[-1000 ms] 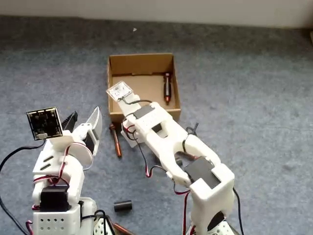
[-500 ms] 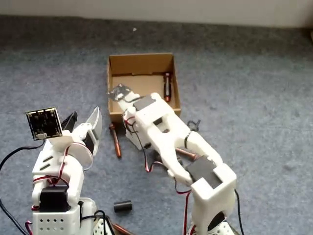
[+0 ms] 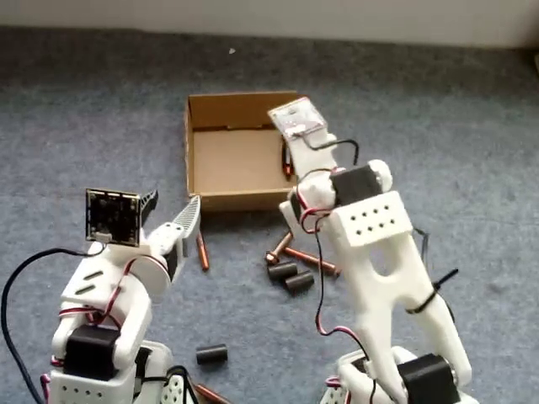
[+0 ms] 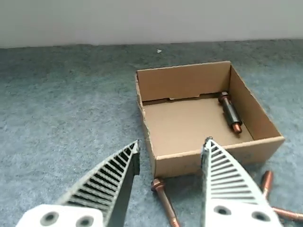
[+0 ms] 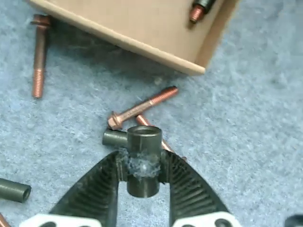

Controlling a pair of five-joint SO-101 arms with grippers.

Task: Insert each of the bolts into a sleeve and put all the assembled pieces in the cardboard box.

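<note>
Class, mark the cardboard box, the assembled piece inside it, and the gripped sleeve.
cardboard box (image 4: 184,82): left wrist view, far wall.
assembled piece (image 4: 230,112): left wrist view, sleeve middle.
gripped sleeve (image 5: 143,161): right wrist view, side.

Grey-blue carpet (image 3: 455,126) covering floor; pale wall (image 3: 337,15) along far edge; soft, even light.

I can read no text, number, label or sign from here. The plain brown cardboard box (image 3: 190,151) shows bare walls. Any marks on the dark square circuit board (image 3: 112,216) on the left wrist, or on the pale square circuit board (image 3: 296,118) on the right wrist, are too small for me to make out.
</note>
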